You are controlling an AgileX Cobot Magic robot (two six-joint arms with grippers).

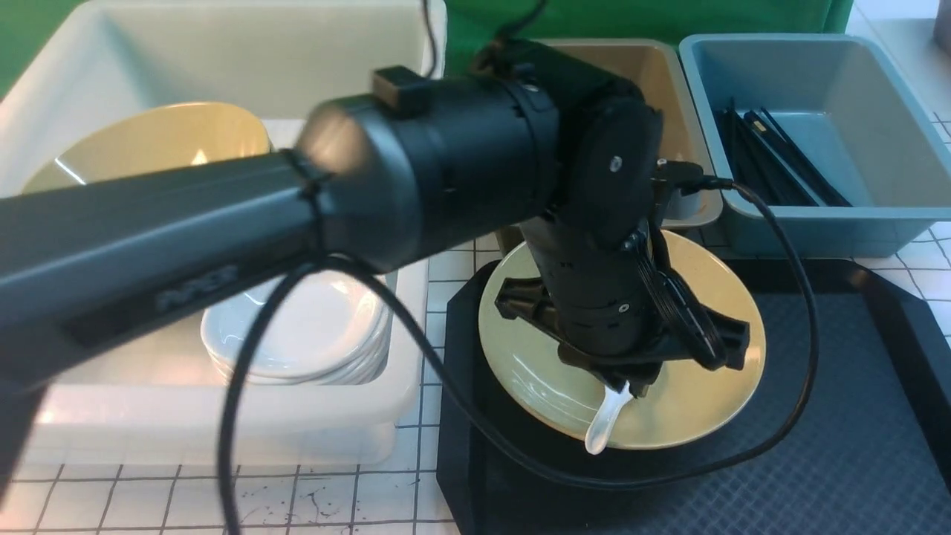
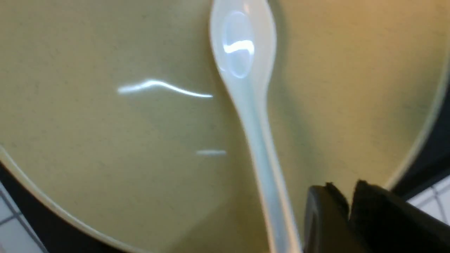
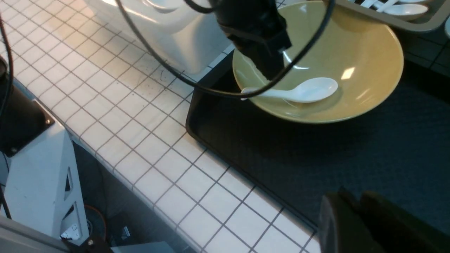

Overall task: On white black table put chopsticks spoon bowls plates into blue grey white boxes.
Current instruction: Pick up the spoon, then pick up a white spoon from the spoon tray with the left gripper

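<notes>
A white spoon lies in the olive-yellow bowl on the black tray, its handle poking over the bowl's near rim. My left gripper hangs low over that handle. In the left wrist view the spoon runs beside the left gripper, not between its jaws, which stand together with nothing in them. My right gripper is shut and empty above the tray's front corner, outside the front view. Black chopsticks lie in the blue box. Stacked white plates and another bowl sit in the white box.
The grey box stands behind the left arm and holds several white spoons. The left arm and its cable cross in front of the white box. The gridded white table ends at an edge near the right gripper.
</notes>
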